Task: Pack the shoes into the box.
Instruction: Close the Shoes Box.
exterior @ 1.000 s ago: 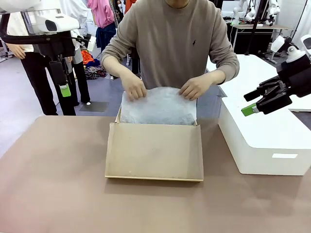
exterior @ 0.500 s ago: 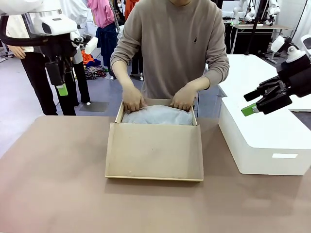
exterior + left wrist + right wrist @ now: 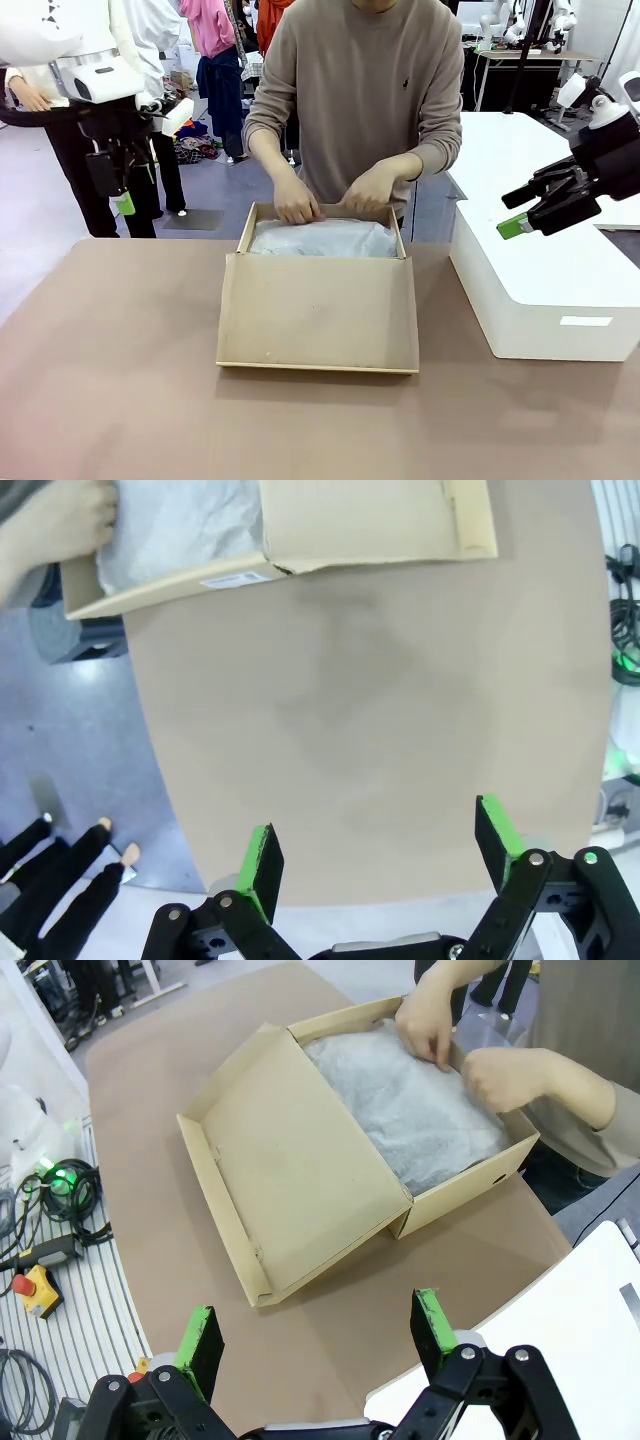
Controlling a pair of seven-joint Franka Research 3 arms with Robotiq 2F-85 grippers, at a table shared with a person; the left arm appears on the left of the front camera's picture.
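Observation:
The tan cardboard box (image 3: 318,315) stands mid-table, its flat lid folded down towards me. White tissue paper (image 3: 322,238) covers its inside, so the shoes are hidden. The person's hands (image 3: 298,208) rest on the paper at the far rim. My left gripper (image 3: 118,192) hangs open, high above the table's far left corner. My right gripper (image 3: 515,208) is open in the air over the white box. The left wrist view has its open gripper (image 3: 380,852) over bare table, the box (image 3: 370,520) far ahead. The right wrist view looks past its open gripper (image 3: 315,1345) at the box (image 3: 300,1170) and tissue (image 3: 415,1110).
A bigger white rectangular box (image 3: 545,290) stands at the table's right side, close beside the shoebox. The brown tabletop (image 3: 110,380) is bare at front and left. The person stands at the far edge. Cables and an emergency-stop button (image 3: 40,1290) lie beside the table.
The person has pushed the raised tissue paper down flat into the box and brought both hands together at its far rim. My left arm has drifted a little lower; the right has stayed put.

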